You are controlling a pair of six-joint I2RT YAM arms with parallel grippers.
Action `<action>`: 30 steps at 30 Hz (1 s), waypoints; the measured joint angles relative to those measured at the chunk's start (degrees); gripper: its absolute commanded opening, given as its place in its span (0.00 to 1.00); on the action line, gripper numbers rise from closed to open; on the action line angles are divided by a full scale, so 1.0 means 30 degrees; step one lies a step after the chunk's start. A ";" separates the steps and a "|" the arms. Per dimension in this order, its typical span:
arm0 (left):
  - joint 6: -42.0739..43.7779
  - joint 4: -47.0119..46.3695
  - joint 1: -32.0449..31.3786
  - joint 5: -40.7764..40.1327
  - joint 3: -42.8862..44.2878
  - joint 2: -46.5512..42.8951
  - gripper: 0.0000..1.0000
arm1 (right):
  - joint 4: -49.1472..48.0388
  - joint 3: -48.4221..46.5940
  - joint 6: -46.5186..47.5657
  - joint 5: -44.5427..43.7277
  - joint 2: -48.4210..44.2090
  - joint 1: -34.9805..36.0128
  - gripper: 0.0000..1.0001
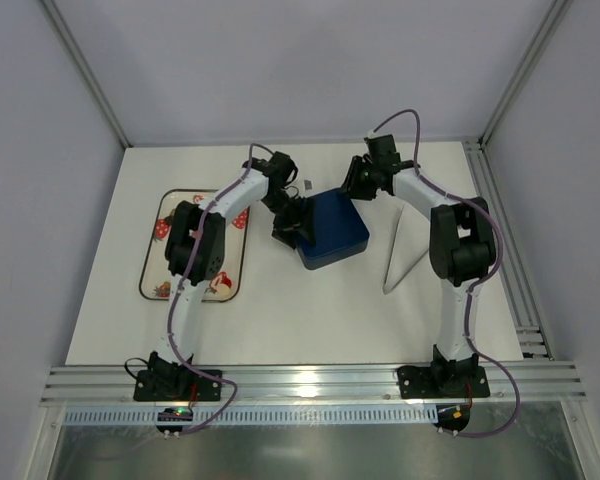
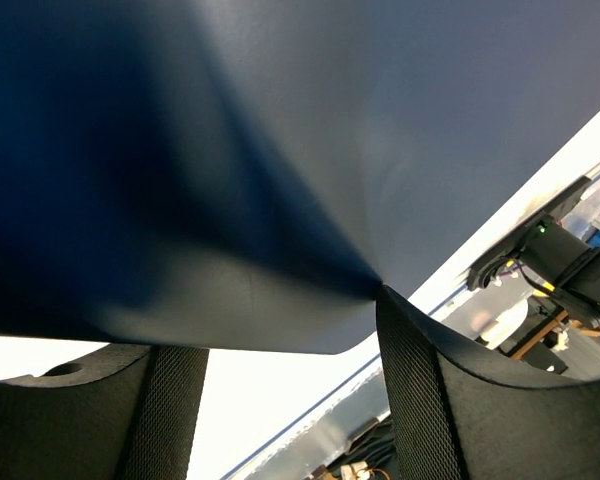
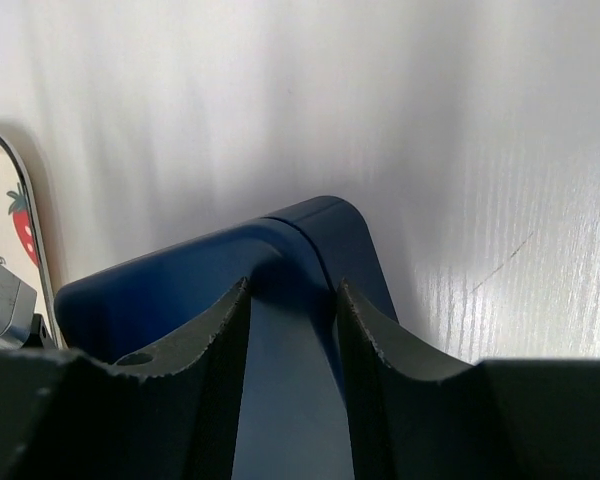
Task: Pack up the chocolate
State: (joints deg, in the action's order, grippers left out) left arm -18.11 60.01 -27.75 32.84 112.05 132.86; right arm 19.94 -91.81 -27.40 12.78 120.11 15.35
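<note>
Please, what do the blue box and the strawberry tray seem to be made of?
The box: likely cardboard with a matte, smooth dark-blue wrap; only a dull sheen, rounded corners and a thin lid seam. The tray: perhaps plastic or enamelled metal, cream with printed strawberries and a dark rim; too small to tell.

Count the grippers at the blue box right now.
2. The left gripper is at the left edge of the blue box; the right gripper is over its far right corner. Contact isn't clear for either.
</note>
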 measured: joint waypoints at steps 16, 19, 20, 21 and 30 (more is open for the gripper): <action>-0.1559 -0.3789 0.0015 0.1151 -0.4473 -0.2186 0.64 | 0.4371 -0.4277 0.2149 -0.2601 0.1698 0.1362 0.35; -0.2186 -0.5100 0.0131 0.1450 -0.5690 -0.2725 0.64 | 0.4976 -0.4860 0.2426 -0.3286 0.1945 0.1647 0.36; -0.2492 -0.5574 0.0197 0.1610 -0.6149 -0.2900 0.65 | 0.5268 -0.5158 0.2550 -0.3526 0.2084 0.1756 0.36; -0.2827 -0.6062 0.0277 0.1814 -0.6572 -0.3053 0.66 | 0.5472 -0.5370 0.2637 -0.3716 0.2200 0.1843 0.36; -0.5209 -0.9355 0.0627 0.2725 -0.9471 -0.4146 0.67 | 0.6302 -0.6353 0.3271 -0.5005 0.2710 0.2535 0.37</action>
State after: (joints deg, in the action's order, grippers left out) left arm -33.74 31.94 -25.87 41.01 83.64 120.42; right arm 38.85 -110.87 -17.58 -2.24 128.25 22.96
